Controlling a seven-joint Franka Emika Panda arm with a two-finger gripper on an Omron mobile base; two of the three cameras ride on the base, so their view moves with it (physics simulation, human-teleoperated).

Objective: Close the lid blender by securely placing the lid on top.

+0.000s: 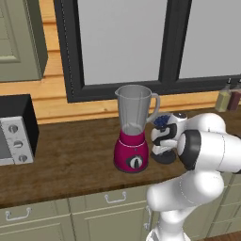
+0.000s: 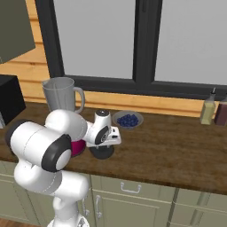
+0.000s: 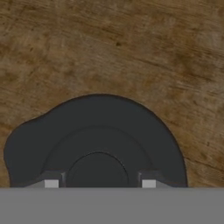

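The black round lid lies flat on the wooden counter, just right of the blender, whose grey jar stands open-topped on its magenta base. My gripper points straight down onto the lid. Its two fingertips sit on either side of the lid's raised centre, with a thin gap on each side. The jaws are wide open and have nothing pinched between them. In the right base view the hand covers only the back edge of the lid, and the arm hides the blender's base, leaving the jar visible.
A bowl of blue berries stands just behind the hand. A grey microwave sits at the counter's left end. Two bottles stand at the far right by the window wall. Cabinet drawers run below the counter's front edge.
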